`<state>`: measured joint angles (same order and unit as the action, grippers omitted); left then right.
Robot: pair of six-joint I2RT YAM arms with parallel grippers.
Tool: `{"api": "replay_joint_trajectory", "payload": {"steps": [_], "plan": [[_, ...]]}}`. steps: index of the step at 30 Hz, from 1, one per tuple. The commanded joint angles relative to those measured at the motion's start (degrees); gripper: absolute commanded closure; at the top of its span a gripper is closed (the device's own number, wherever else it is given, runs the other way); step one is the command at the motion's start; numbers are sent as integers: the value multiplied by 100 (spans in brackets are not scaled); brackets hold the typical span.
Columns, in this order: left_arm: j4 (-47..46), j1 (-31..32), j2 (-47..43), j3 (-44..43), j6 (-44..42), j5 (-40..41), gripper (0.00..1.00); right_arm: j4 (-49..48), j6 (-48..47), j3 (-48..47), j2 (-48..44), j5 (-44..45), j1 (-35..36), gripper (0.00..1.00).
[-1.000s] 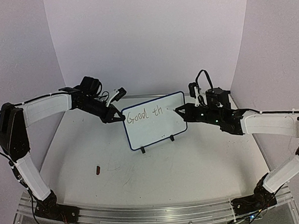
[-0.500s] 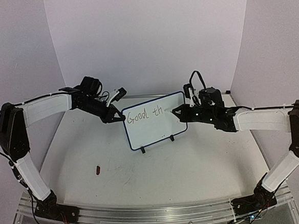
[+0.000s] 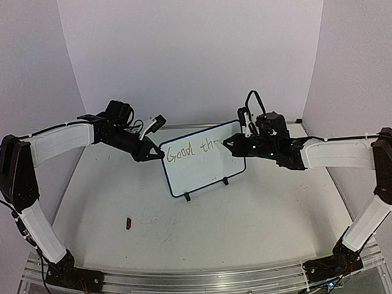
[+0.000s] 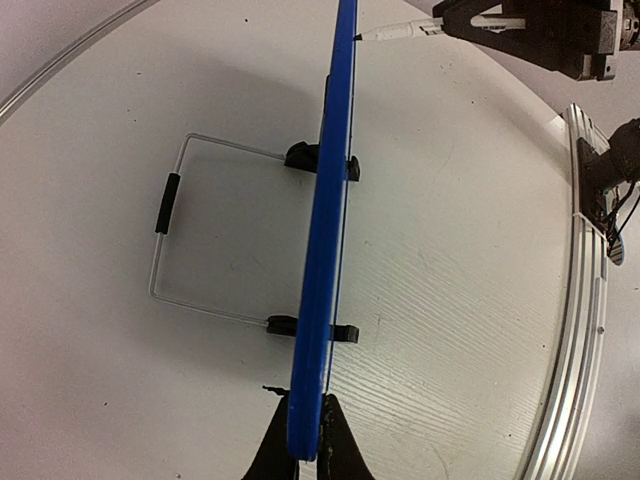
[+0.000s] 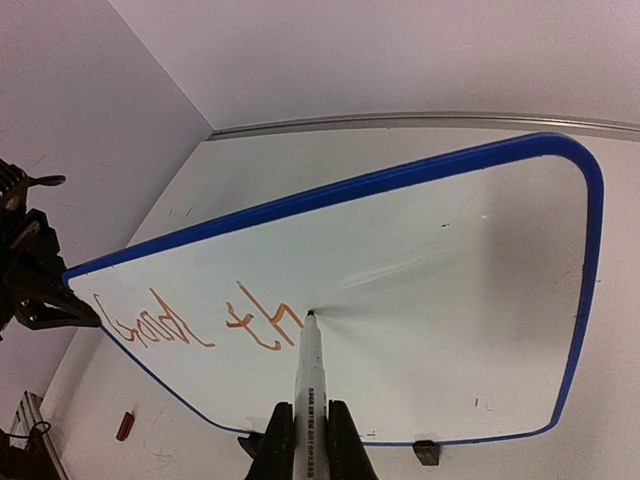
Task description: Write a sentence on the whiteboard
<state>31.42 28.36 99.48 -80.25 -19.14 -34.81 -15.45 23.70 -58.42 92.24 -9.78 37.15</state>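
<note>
Spreading pale and wide, the table (image 3: 269, 229) leaves open room in front of the whiteboard (image 3: 204, 173) and to both sides of it. A metal rail (image 3: 192, 278) runs along the near edge, and walls (image 3: 196, 53) close in at the back and sides. The whiteboard stands upright toward the back middle on two black feet (image 3: 187, 197), its face turned to the arm bases and its left end nearer them than its right. A wire stand (image 4: 165, 235) props it from behind.

The left arm (image 3: 61, 143) rises from its base, bends at the elbow and reaches level to the right. The left gripper (image 3: 148, 154) is clamped on the board's left edge, with the blue rim pinched between its jaws. The right arm (image 3: 338, 154) reaches leftward, low and nearly level, and the right gripper (image 3: 233, 143) is closed around a marker (image 5: 309, 385). The marker's tip touches the board's face just right of the writing.

The sentence (image 3: 189, 149) reads only "Good th" along the top line, with bare board to its right and below. A small dark red bit (image 3: 128, 224) lies on the table, well apart from the board, to its front left.
</note>
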Motion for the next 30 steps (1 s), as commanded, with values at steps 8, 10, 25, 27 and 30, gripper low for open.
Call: {"api": "replay_joint_trajectory", "payload": {"steps": [8,10,25,27,30], "plan": [[410,50,286,18,-310,659,100,-157,163,73,75,308,-20,100],[410,48,291,12,-311,659,100,-164,186,145,92,308,-21,100],[408,49,305,9,-311,659,100,-238,169,330,-108,55,-23,100],[407,49,313,9,-310,657,100,-284,150,380,-267,-55,-19,100],[409,49,311,7,-307,659,100,-328,118,418,-480,-135,7,100]]}}
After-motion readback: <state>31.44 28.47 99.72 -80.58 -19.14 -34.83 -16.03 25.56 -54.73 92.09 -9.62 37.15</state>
